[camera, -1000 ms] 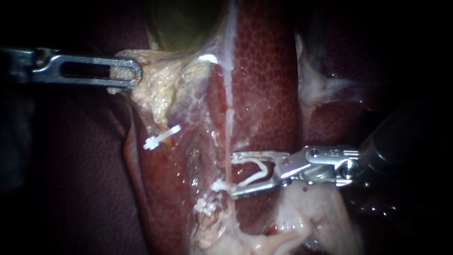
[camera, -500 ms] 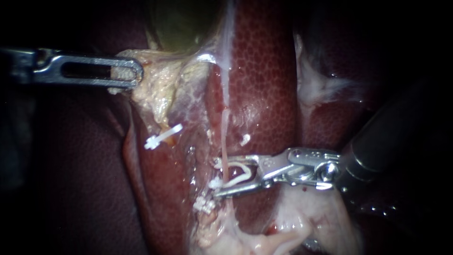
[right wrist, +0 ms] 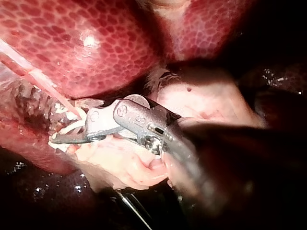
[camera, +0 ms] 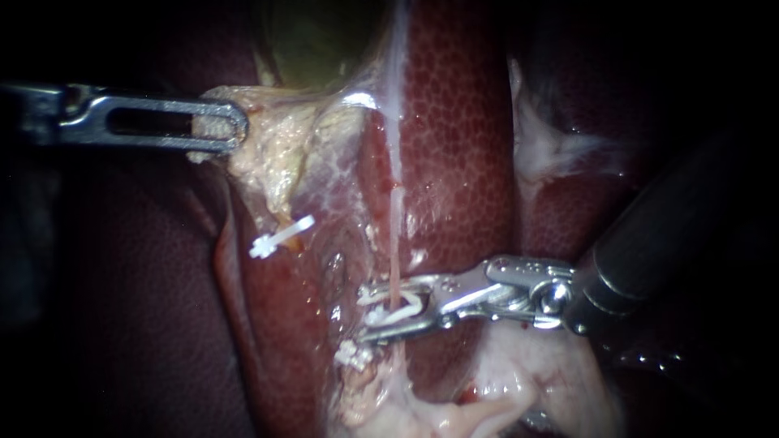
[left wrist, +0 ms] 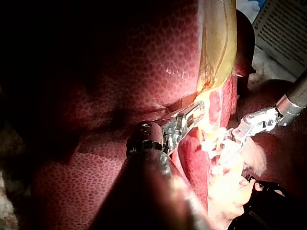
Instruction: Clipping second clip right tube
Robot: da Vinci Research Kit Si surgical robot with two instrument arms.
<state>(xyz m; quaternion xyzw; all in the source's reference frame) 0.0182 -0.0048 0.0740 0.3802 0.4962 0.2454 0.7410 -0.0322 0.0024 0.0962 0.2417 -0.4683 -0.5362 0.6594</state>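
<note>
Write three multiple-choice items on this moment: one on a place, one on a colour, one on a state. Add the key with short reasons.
1. Where is the clip that the right instrument holds?
A) lying loose, out of the jaws
B) astride the pink tube
C) far from any tube

2. What colour is that clip?
A) blue
B) gold
C) white

3. How are the jaws of the left instrument?
A) shut on pale tissue
B) wide open, holding nothing
C) out of view

Key: 1 B, the tube passes between the clip's legs; 2 C, it looks white; 3 A, both jaws press the pale tissue.
</note>
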